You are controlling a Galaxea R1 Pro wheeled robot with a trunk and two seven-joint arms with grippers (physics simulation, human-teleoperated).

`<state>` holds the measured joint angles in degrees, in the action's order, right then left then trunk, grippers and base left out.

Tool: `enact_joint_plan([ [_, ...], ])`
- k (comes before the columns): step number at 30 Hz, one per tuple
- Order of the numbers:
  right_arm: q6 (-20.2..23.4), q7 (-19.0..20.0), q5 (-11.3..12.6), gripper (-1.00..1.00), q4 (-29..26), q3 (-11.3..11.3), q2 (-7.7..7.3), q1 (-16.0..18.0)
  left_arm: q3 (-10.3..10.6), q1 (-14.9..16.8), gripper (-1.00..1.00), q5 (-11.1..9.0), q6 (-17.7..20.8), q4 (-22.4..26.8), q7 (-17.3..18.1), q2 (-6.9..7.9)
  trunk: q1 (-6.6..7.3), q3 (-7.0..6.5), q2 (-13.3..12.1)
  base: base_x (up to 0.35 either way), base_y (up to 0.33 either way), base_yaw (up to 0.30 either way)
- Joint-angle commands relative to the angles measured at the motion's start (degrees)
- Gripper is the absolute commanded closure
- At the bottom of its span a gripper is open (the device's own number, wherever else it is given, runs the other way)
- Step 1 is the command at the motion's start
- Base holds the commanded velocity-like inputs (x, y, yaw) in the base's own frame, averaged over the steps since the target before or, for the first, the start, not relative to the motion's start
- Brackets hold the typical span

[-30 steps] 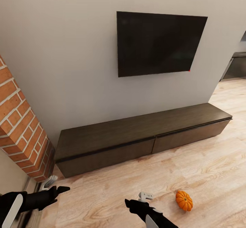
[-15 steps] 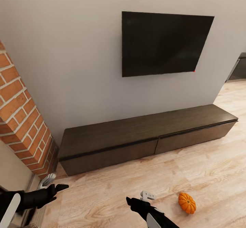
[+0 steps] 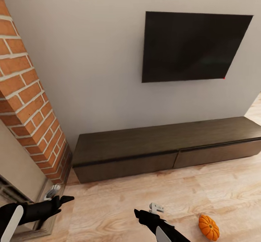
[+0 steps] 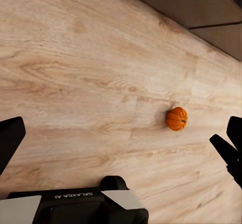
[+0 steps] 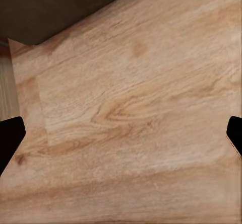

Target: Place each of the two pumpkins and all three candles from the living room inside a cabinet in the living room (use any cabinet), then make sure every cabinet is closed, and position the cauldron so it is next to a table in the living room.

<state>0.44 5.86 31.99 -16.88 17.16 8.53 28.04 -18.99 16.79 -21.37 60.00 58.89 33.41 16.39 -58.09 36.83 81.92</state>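
The whole head view has swung over the last second — the brick column fills more of it and the cabinet (image 3: 166, 147) has slid across, so the robot is turning, not the furniture. Both drawers look closed. The pumpkin (image 3: 208, 227) lies on the floor just beyond the right gripper (image 3: 145, 213), outward of its empty, wide-spread fingers. The left gripper (image 3: 59, 200) is also wide — nothing is picked up yet.
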Motion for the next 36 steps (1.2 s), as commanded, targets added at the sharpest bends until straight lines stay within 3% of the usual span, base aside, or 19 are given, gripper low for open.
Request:
enact_joint_plan([
  [1,0.0,0.0,0.0,-1.0,0.0,0.0,0.0,0.0,0.0,0.0,-1.0,0.0,0.0,0.0,0.0,0.02,0.0,0.0,0.0,0.208,-0.112,0.019],
  [17,-0.4,-0.1,-0.1,-1.0,0.1,0.1,0.07,0.0,-0.5,0.0,-1.0,-0.2,0.0,0.0,0.1,0.12,0.0,0.0,0.0,0.065,-0.013,0.002],
  [21,-0.4,-0.3,-0.6,-1.0,0.1,0.2,0.09,0.0,-0.5,0.0,-1.0,-0.2,0.0,0.0,0.1,0.13,-0.88,0.72,1.6,0.0,0.0,0.0],
  [25,-0.7,-0.2,-0.1,-1.0,0.1,-0.9,0.06,0.0,-0.4,0.0,-1.0,-2.1,0.0,0.0,2.1,0.16,-1.76,1.44,3.2,0.0,0.0,0.0],
  [28,-1.1,0.0,0.5,-1.0,-0.1,-5.4,0.07,0.1,-0.2,0.0,-1.0,-3.5,0.0,0.0,5.0,0.35,-2.42,1.97,4.4,0.0,0.0,0.0],
  [30,-1.2,0.3,2.4,-1.0,-0.2,-11.7,0.08,0.1,-0.2,0.0,-1.0,-3.9,0.0,0.0,6.4,0.48,-2.86,2.33,5.2,0.0,0.0,0.0],
  [31,-1.3,0.3,3.0,-1.0,-0.3,-13.4,0.08,0.1,-0.2,0.0,-1.0,-4.0,0.0,0.0,6.7,0.5,-3.08,2.51,5.6,0.0,0.0,0.0],
  [32,-1.3,0.6,4.0,-1.0,-0.4,-16.6,0.08,0.1,-0.1,0.0,-1.0,-4.1,0.0,0.0,7.0,0.53,-3.29,2.69,6.0,0.0,0.0,0.0],
  [34,-1.3,2.7,5.1,-1.0,-0.6,-21.2,0.12,0.2,-0.1,0.0,-1.0,-4.2,0.0,0.0,7.4,0.55,-3.73,3.05,6.8,0.0,0.0,0.0],
  [36,-1.3,5.8,5.7,-1.0,-0.7,-23.7,0.21,0.6,-0.2,0.0,-1.0,-4.2,0.0,0.0,7.5,0.57,-4.17,3.41,7.6,0.0,0.0,0.0],
])
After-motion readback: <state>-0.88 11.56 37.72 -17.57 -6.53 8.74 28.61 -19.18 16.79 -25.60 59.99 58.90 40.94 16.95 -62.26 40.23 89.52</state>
